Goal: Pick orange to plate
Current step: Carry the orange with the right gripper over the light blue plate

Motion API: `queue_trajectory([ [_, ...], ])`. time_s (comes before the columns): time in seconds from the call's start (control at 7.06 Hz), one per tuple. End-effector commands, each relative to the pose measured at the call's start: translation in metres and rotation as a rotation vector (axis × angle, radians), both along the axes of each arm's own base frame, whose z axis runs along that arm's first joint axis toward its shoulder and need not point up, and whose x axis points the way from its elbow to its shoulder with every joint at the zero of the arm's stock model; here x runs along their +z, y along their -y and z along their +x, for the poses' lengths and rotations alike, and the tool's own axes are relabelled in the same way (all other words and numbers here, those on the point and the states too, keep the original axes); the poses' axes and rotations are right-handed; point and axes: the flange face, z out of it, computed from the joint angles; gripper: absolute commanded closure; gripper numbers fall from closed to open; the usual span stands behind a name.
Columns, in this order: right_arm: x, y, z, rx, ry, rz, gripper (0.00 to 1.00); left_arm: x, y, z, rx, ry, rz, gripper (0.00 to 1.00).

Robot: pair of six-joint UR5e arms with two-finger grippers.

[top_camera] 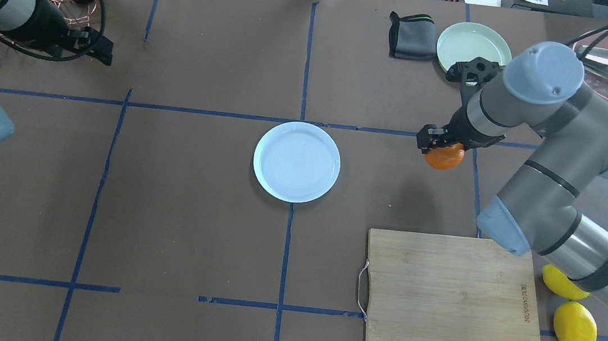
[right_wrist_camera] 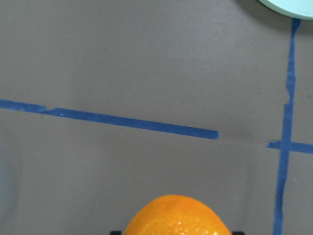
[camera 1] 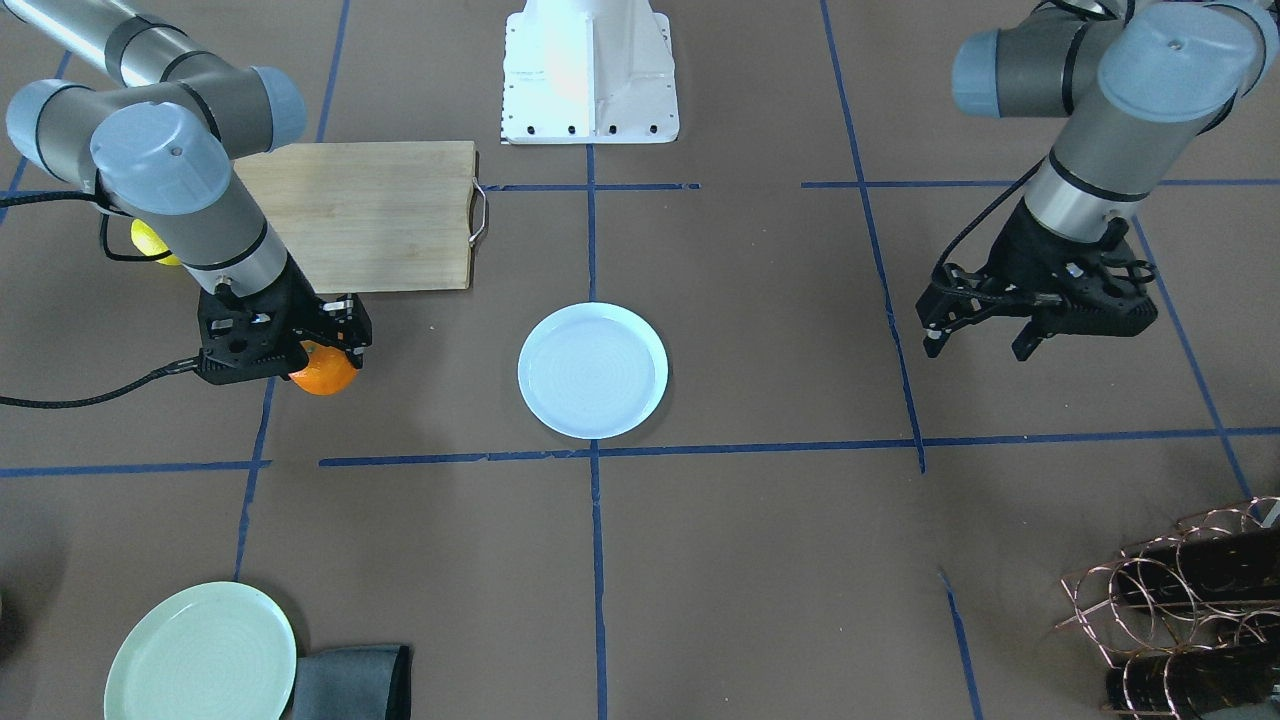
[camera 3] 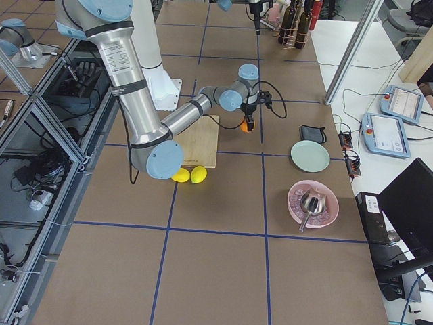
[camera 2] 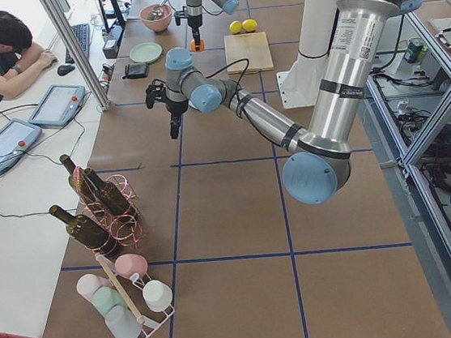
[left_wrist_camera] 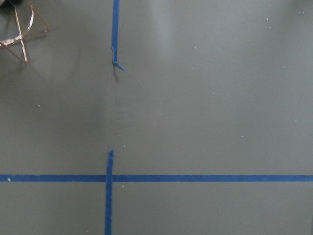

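Right end effector [camera 1: 318,352]: clamped on orange [camera 1: 324,374], well apart from plate [camera 1: 592,371]. Left end effector [camera 1: 978,342]: jaws spread. Table [camera 1: 760,560]: brown covering, blue tape grid.

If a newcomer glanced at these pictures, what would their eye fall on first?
The bright orange stands out, held in the jaws of the right gripper, right of the pale blue plate in the overhead view. Two yellow lemons lie beside the wooden cutting board.
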Motion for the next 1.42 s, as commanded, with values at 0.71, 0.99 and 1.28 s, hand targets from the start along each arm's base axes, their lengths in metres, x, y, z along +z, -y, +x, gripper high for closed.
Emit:
queue_trajectory([
  [0.71,-0.132,-0.013,-0.186,0.007,-0.015,0.021,1.00,0.112,0.011,-0.144,0.091,0.170,0.052,0.00],
  [0.99,-0.128,-0.021,-0.211,-0.006,-0.036,0.032,1.00,0.127,0.016,-0.158,0.070,0.180,0.017,0.00],
  [1.28,-0.121,-0.017,-0.233,-0.004,-0.042,0.041,1.00,0.129,0.017,-0.160,0.069,0.182,0.015,0.00],
])
